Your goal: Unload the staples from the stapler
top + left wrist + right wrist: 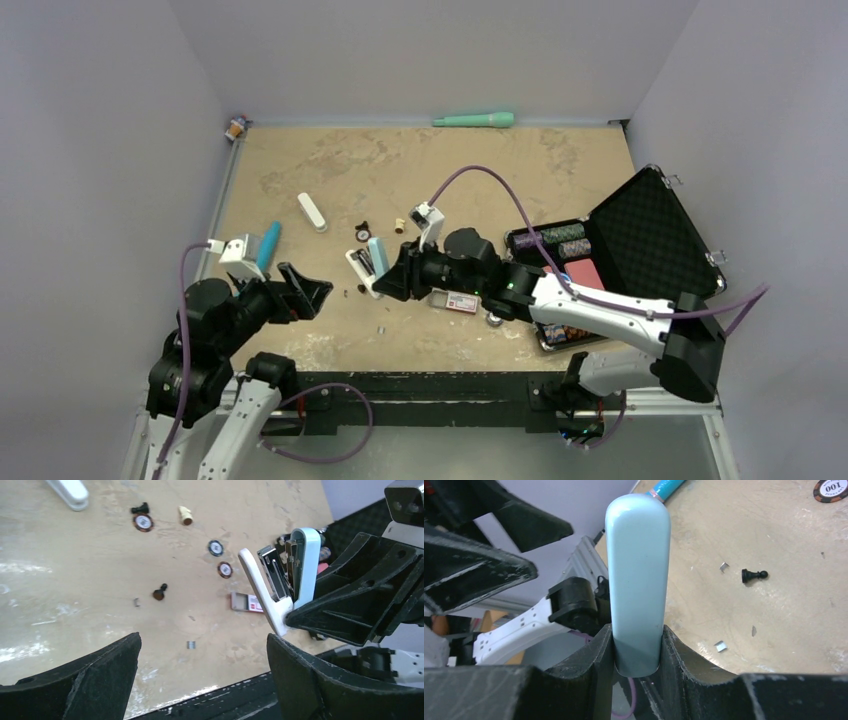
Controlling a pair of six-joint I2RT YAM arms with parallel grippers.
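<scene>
Your right jaws clamp the stapler [638, 580], which is hinged open; left jaws gape wide, empty. Staples [190, 644] lie on tabletop [75, 555]. One chip [830, 489] reads "100".

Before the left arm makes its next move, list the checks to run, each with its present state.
1. Hold on the stapler: ok. The right gripper clamps the stapler by its pale blue top, from both sides.
2. Stapler opened: ok. Its white base is swung away from the top, and the metal magazine is exposed.
3. Left gripper free: ok. It is open wide with nothing between its jaws.
4. Staples out: cannot tell. A small silvery piece lies on the table, but whether more remain in the magazine is hidden.
5. Gap between left gripper and stapler: ok. They are apart.
</scene>
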